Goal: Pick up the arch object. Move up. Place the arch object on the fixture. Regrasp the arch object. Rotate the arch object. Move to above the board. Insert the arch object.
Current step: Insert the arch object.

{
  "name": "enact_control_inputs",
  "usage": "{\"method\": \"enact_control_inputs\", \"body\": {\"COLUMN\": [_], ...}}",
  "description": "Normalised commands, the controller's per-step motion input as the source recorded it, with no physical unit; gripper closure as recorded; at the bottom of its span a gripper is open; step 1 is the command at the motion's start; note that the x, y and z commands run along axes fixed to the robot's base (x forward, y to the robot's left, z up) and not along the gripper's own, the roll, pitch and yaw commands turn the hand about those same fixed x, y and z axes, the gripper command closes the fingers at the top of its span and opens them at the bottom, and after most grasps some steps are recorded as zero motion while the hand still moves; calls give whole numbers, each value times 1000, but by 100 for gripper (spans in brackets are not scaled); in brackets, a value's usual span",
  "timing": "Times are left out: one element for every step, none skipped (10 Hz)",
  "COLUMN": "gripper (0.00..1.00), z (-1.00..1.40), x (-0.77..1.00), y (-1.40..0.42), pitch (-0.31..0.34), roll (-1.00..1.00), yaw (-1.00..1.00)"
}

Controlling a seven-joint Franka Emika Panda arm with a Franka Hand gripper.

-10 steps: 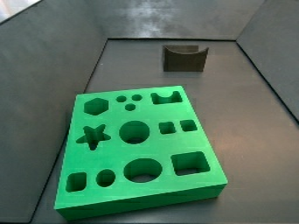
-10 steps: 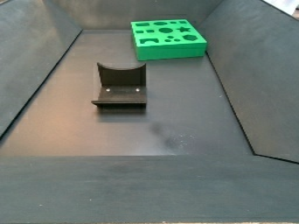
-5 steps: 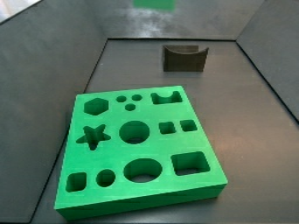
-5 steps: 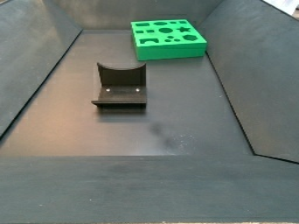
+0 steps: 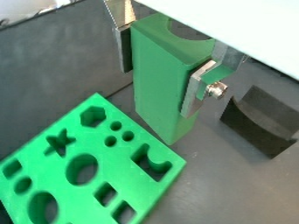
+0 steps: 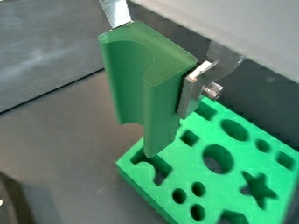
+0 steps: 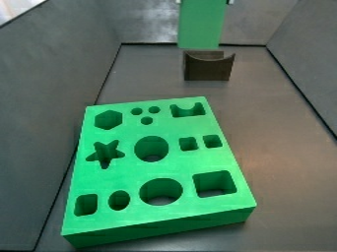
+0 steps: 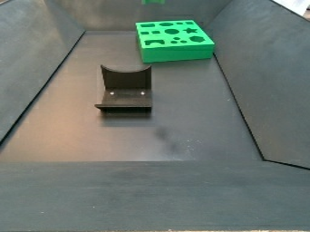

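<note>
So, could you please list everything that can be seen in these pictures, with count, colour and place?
arch object: one, green, held upright between the gripper's fingers, above the floor; in a side view it hangs above the fixture.
board: one, bright green, with many shaped cut-outs, flat on the floor.
fixture: one, dark grey-brown, with a curved dip on top, standing on the floor apart from the board.
floor: one, dark grey, with sloping dark walls around it.
gripper: one, silver finger plates, closed on the arch object; seen in both wrist views, above the board and fixture.
</note>
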Motion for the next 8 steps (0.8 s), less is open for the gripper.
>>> {"method": "enact_control_inputs", "body": {"gripper": [100,100,100,100,100,100,100,100], "z": [-231,-220,-537,-683,-780,-609,-557,-589], "x": [117,114,103,0,0,-3,-86,-189], "y": [-6,0,-311,-277,-260,-46,0,0], "pitch": [-146,-143,-131,-170,-137,-100,-91,-116], "roll": [304,311,314,227,220,127,124,0], "yaw": [589,591,429,340,174,0,0,0]}}
